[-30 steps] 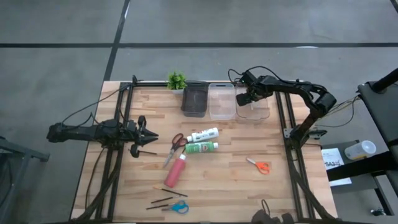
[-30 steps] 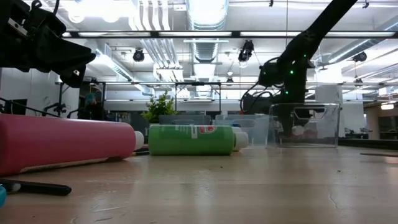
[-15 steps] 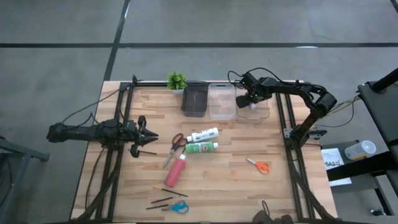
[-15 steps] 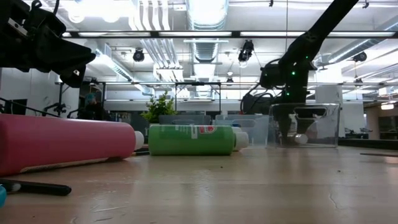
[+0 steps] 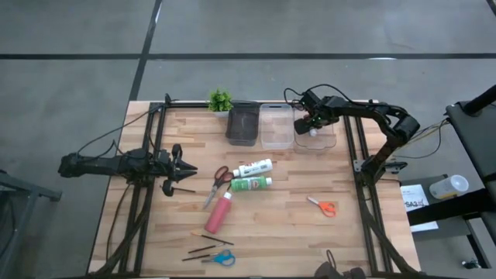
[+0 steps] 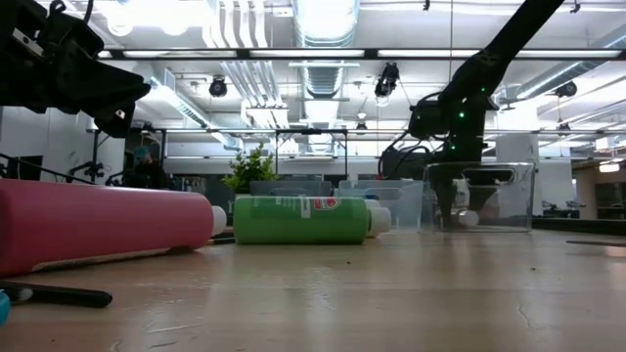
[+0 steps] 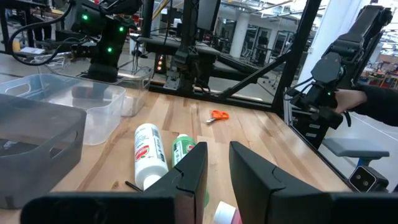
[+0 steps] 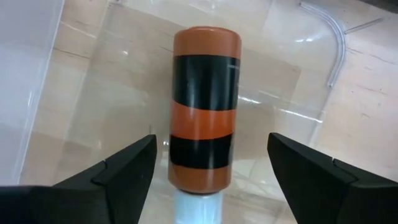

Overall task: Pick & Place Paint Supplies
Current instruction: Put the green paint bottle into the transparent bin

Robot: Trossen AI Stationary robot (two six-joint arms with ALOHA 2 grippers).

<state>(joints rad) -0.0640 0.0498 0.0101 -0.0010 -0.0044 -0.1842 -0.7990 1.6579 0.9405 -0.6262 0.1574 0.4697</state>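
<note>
The right gripper (image 8: 208, 171) hangs over the clear plastic bin (image 5: 319, 139) at the far right end of the row of containers at the back of the wooden table (image 5: 294, 232). Its two dark fingers (image 8: 118, 174) stand wide apart and hold nothing. Between them, on the bin's floor, lies a small orange-brown paint tube with black bands (image 8: 205, 102), lengthwise to the wrist camera with its white cap end toward the gripper; it appears to touch neither finger, though the cap end is partly cut off at the frame's edge. In the low view a pale round end shows through the bin wall beneath the arm.

The left gripper (image 7: 214, 165) waits over the left side of the table, its fingers a narrow gap apart with nothing between them.

The remaining supplies lie on the open table, well apart from both grippers: a white paint tube with a printed label (image 5: 253, 167) beside a green paint tube (image 5: 251, 184), red-handled scissors (image 5: 218, 183) just to their left, a pinkish-red paint tube (image 5: 220, 211) nearer the front, thin dark brushes (image 5: 208, 244) and blue-handled scissors (image 5: 221, 259) near the front edge, and orange-handled scissors (image 5: 322, 206) alone on the right.
</note>
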